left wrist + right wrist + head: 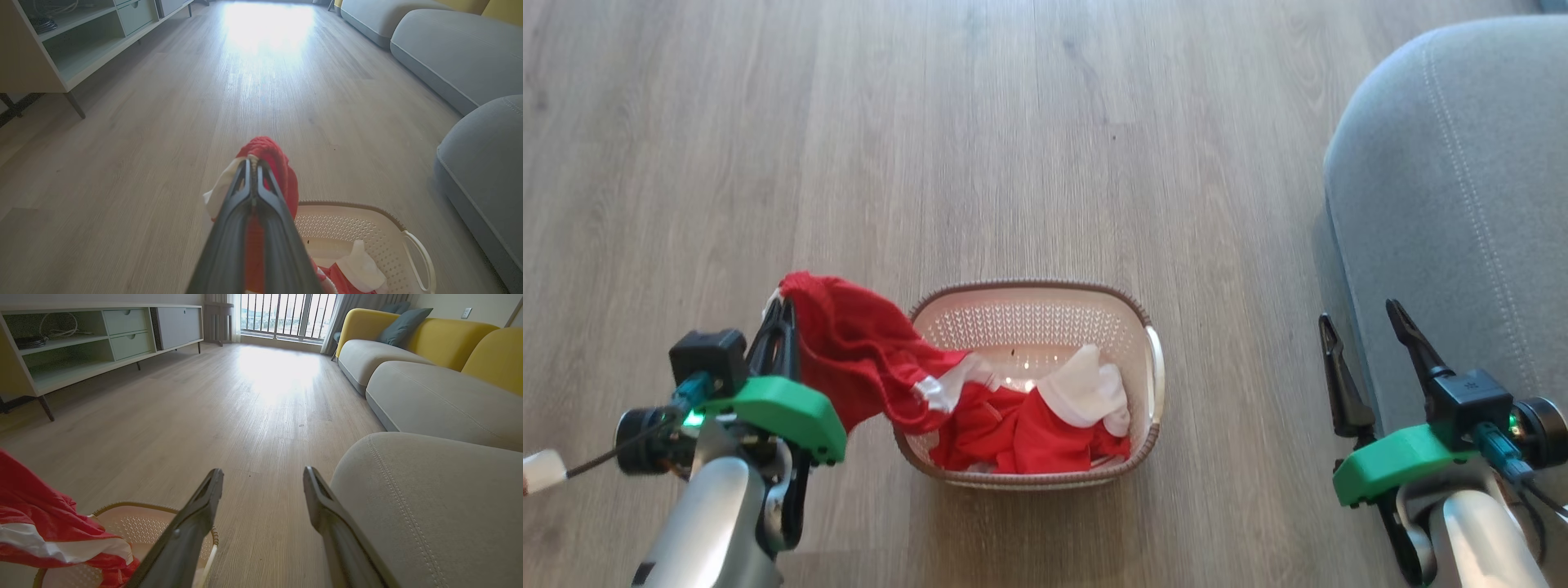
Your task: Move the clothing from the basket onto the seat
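Note:
The cream basket [1153, 377] with its brown rim sits on the wood floor, centre of the head view. Red clothing [1021, 429] with white patches lies inside it. My left gripper [783, 309] is shut on one red garment [849, 343], lifted up and left over the basket's left rim, its tail still trailing into the basket. In the left wrist view the fingers [235, 212] pinch the red fabric [271, 157] to the left of the basket [367, 241]. My right gripper [1364, 318] stands open and empty beside the grey seat [1462, 204]. The right wrist view shows the same seat [429, 506] and the garment [45, 526].
Wood floor stretches all around the basket. A low pale cabinet [81, 347] on thin legs lines the far left wall. More grey cushions with yellow backs [429, 392] run along the right, beyond the seat.

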Available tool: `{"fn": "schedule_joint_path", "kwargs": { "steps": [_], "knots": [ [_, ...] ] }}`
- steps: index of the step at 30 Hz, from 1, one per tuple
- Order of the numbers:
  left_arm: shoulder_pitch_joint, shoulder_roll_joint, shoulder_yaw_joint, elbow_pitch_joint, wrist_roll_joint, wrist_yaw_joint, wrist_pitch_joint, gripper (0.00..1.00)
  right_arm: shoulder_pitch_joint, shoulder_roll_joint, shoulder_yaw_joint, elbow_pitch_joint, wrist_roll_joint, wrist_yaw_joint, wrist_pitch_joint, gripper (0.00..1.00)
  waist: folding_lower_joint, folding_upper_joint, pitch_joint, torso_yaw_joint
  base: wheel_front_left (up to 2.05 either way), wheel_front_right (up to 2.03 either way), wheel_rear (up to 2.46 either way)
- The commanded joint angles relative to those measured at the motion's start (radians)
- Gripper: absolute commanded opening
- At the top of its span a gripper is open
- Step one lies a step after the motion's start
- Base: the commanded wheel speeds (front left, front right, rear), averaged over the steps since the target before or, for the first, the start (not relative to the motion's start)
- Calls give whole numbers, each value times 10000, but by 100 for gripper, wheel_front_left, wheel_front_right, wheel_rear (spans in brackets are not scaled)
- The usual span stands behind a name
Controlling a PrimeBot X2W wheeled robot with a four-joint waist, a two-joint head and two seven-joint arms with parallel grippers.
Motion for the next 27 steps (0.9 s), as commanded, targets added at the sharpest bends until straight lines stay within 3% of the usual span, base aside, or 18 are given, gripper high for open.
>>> {"fn": "schedule_joint_path", "kwargs": {
  "steps": [1, 13, 27],
  "knots": [
    [-99, 367, 422, -485, -86, 81, 32, 0, -11, -192, 241, -265, 58, -2, -63, 100, 1, -1, -160, 50, 0, 0, 0],
    [838, 904, 483, -2164, -81, 517, 777, 0, 319, -404, 494, -148, 197, -2, -63, 100, 1, -1, -784, 97, 0, 0, 0],
    [1101, 1066, 466, -2836, -111, 728, 1007, 0, 329, -451, 683, -89, 295, -2, -63, 100, 1, -1, -880, 3, 0, 0, 0]
  ]
}}
